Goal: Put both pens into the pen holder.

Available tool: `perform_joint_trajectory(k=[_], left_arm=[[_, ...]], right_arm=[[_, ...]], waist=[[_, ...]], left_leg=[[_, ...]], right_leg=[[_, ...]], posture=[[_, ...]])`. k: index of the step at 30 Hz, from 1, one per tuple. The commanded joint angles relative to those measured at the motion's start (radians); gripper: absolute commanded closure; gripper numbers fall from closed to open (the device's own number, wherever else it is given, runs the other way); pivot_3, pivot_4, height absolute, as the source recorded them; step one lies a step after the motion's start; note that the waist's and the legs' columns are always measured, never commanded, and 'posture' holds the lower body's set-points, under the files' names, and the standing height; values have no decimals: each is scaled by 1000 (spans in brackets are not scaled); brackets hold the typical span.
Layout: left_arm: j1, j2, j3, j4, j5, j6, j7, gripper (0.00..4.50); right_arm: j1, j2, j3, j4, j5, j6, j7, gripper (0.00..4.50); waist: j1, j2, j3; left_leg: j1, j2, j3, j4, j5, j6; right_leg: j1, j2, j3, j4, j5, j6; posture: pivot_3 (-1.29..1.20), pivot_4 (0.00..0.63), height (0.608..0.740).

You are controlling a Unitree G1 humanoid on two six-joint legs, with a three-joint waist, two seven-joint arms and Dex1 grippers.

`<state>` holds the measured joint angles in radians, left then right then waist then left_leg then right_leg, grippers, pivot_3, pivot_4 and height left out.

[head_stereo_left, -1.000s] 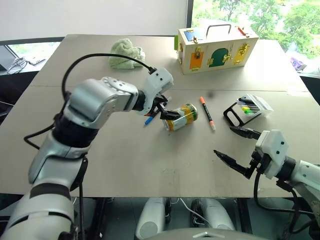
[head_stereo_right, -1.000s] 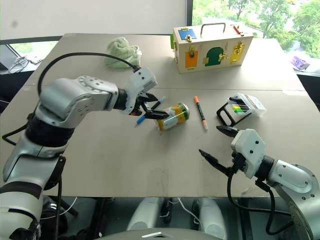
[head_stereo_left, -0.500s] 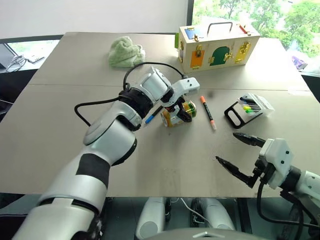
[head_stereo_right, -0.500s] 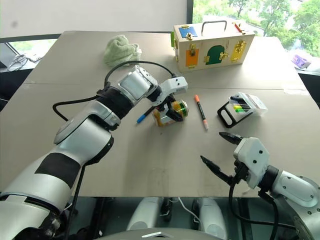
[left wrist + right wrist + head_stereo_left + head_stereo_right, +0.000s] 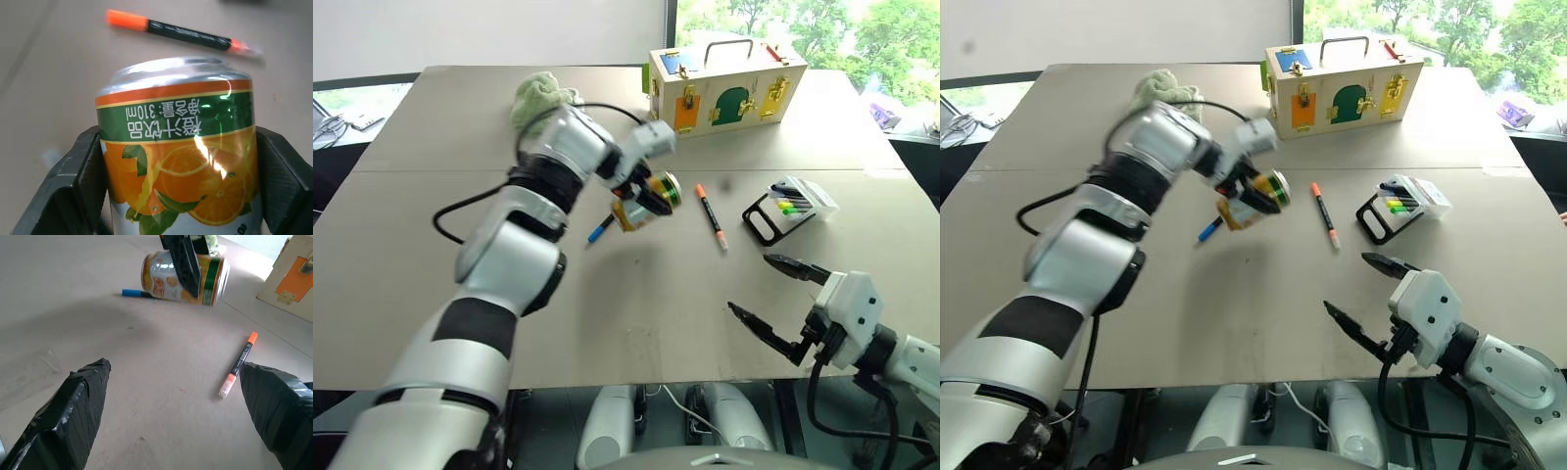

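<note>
Up close in the left wrist view, an orange-juice can (image 5: 178, 147) was seen clamped between both black fingers (image 5: 73, 191), label detail that was not readable from the head views. From the head views, the left gripper (image 5: 641, 191) was seen at upper centre of frame, closed on that can and lifted clear of the table (image 5: 607, 313). Low in the right wrist view, the right gripper (image 5: 188, 411) was shown with fingers spread wide and nothing held. The orange pen (image 5: 711, 216) was lying right of centre on the table; the black pen (image 5: 602, 229) with a blue end was partly hidden under the can. The pen holder (image 5: 788, 208) was sitting at right, well apart from both pens, with a wooden box (image 5: 724, 88) well behind it.
</note>
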<state>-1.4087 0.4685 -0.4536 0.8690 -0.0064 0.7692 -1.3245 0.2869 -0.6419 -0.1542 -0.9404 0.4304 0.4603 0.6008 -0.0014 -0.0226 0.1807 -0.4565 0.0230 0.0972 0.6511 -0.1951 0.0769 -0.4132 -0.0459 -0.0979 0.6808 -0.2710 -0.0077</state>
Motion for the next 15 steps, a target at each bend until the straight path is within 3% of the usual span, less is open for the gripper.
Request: perform_joint_trajectory(k=[1,6,10,15], left_arm=[[160,238,274,-361,-54,358,156,1116],[454,387,498,-712,-65,615,348,1116],[627,439,594,-736,-39,613,487,1116],[705,444,632,-651,-17,477,635,1116]], right_arm=[[-133,21,69,9,45,-8,7,0],[-350,46,133,115,149,8,80,0],[-499,120,236,215,188,0,138,0],[-579,143,307,328,173,-51,252,0]], waist=[[-22,0,0],[-23,0,0],[6,-5,0],[27,-7,-1]], left_leg=[[2,0,0,0,0,0],[7,-2,-6,-1,0,-1],[6,-3,-10,2,0,-1],[6,-7,-13,3,0,0]], right_leg=[[0,0,3,0,0,0],[3,2,7,2,2,-2],[5,1,3,4,2,-3],[6,-3,1,5,3,-3]], posture=[[0,150,740],[0,150,740],[0,150,740],[0,150,740]])
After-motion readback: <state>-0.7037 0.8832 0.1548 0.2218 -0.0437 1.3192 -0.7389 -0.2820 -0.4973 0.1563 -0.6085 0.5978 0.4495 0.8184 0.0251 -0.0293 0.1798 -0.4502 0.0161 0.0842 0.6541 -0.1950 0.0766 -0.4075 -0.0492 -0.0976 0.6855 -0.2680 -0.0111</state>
